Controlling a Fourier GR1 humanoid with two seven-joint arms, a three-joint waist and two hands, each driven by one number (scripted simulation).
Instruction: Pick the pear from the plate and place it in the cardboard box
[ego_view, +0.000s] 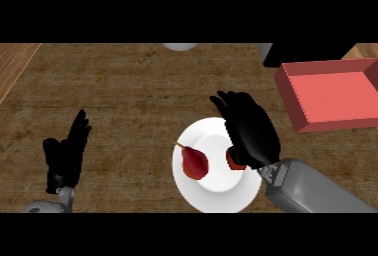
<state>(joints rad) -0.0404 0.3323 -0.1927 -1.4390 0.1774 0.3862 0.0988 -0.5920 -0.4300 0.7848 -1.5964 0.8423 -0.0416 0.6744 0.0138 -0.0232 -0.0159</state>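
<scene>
both hands open-fingered — pear on plate, brown counter.

We saw box cut by right edge, far left corner visible in front of black block. Right hand covered plate's right side and most of small red thing beneath it. We couldn't identify pale round thing, cropped at top.

1 red pear, 1 white plate, 1 red box, 2 black hands
</scene>
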